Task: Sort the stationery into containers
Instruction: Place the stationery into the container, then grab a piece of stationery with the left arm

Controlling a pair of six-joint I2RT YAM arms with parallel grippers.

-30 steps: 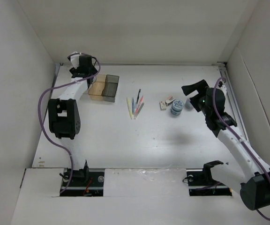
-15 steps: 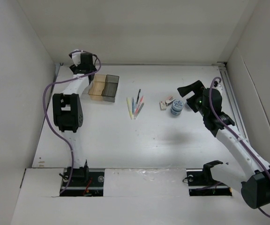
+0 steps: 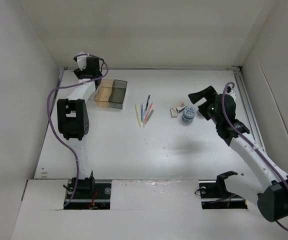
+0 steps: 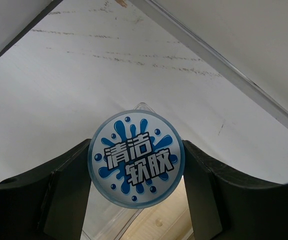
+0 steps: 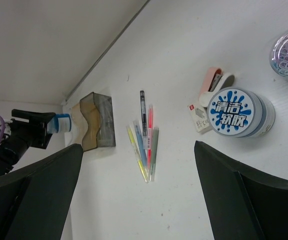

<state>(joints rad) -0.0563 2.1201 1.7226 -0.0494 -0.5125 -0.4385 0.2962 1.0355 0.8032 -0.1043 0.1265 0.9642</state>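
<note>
Risk: left gripper (image 4: 135, 172) clamps tub (image 4: 135, 160) above clear tray (image 4: 115, 223); released off-centre, it may bounce out. Right gripper (image 5: 139, 150) stands wide, holding nothing.

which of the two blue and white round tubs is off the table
The tub gripped in the left claw, up by the trays. The other tub stands on the table beside an eraser.

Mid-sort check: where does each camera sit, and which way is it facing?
Top external: overhead from behind, looking down at the table; left arm and right arm show.
Left wrist: faces out between its jaws, shut on a round blue-and-white tub.
Right wrist: looks between its open jaws at pens, trays, second tub.
Shared: both wrist views show the held tub.
</note>
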